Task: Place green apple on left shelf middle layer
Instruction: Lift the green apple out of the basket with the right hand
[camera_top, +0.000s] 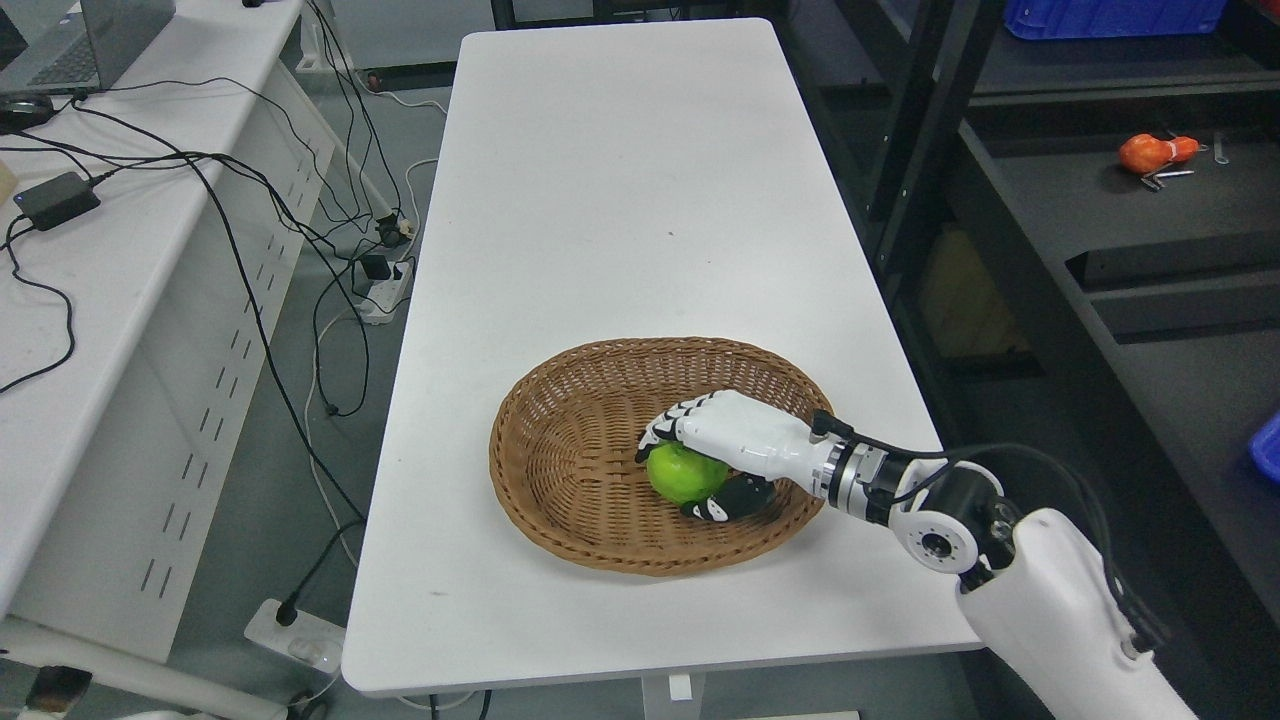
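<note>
1. The white desk (620, 200) runs long away from the camera, its far half bare; a dark shelf unit (1100, 250) stands just beside its right edge.
2. The right arm (1050, 590) enters from the lower right, crosses the desk's right edge and reaches leftward into the basket.
3. The wicker basket (560, 440) sits near the desk's front edge, clear of every side.
4. The right hand (715, 455) is inside the basket, fingers (670, 420) curled over the top, thumb below.
5. The green apple (682, 475) lies in the basket, apparently gripped by that hand.
</note>
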